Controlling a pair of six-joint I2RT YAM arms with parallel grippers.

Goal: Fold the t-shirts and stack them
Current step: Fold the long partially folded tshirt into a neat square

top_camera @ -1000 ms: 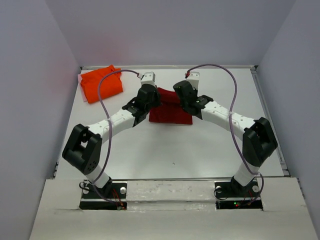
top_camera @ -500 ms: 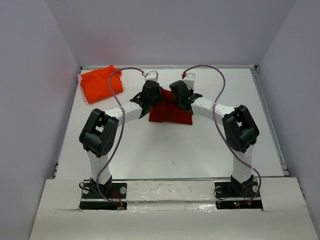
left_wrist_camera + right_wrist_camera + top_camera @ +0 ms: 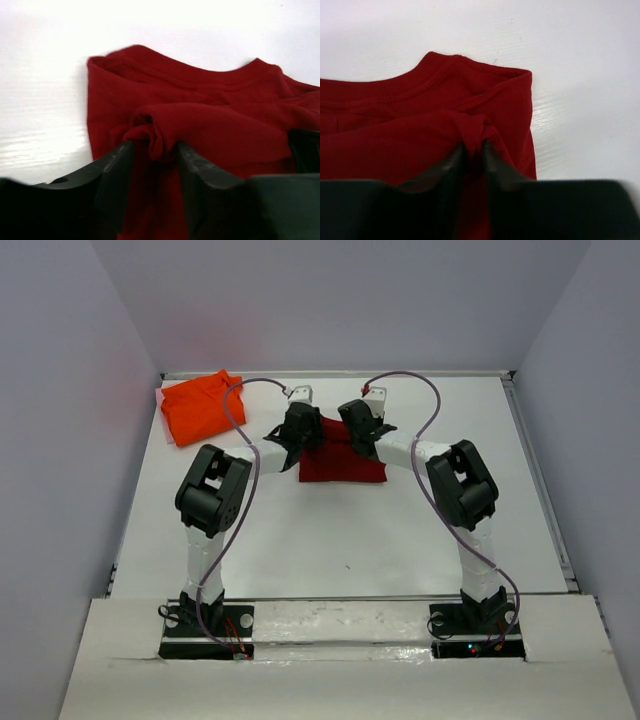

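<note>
Opening: right claw [image 3: 473, 147], narrow, on a red shirt [image 3: 345, 468] fold
Left claw [image 3: 154, 147]: jaws apart, astride another fold
Red shirt: table [image 3: 350, 540] centre
Orange shirt [image 3: 200, 405]: table's 10 o'clock corner

Left tool [image 3: 153, 147] wider around red t-shirt [image 3: 210, 95]

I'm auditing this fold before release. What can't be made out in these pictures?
Top view: the red t-shirt's far corners, hidden under the left end effector and right end effector.
Right wrist view: whether the right end effector grips the cloth ridge; its fingers are blurred.
Wrist views: the shirt's near part, behind the fingers.
Top view: orange t-shirt's folds, too small.
</note>
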